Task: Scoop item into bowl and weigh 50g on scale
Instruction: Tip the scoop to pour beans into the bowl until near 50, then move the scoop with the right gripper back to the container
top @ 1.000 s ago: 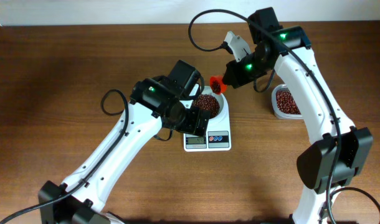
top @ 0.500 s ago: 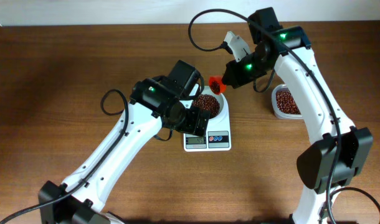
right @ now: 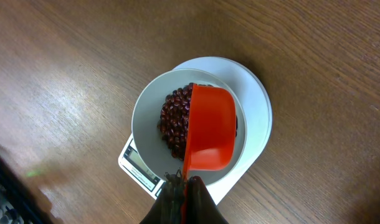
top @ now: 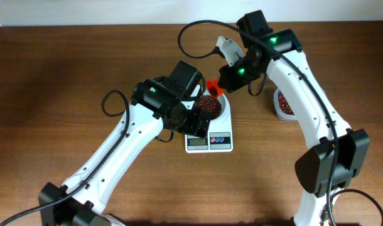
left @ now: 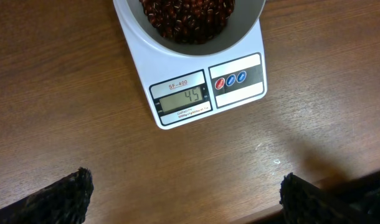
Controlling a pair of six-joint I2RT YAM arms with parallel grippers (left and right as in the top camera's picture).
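Note:
The white bowl (right: 146,118) sits on the white scale (left: 237,93) and holds a heap of dark red-brown beans (right: 174,121). The scale's display (left: 184,98) reads 45. My right gripper (right: 189,183) is shut on the handle of an orange scoop (right: 210,130), tipped on its side over the bowl; the scoop also shows in the overhead view (top: 215,87). My left gripper (left: 184,199) is open and empty above the table just in front of the scale. In the overhead view the bowl (top: 221,108) is partly hidden by the left arm.
A clear plastic tub (top: 283,103) with more beans stands to the right of the scale, partly behind the right arm. Bare brown wooden table (top: 66,75) lies all around.
My right gripper has moved left with the scoop, so the scoop now hangs further over the bowl. The left arm has not moved.

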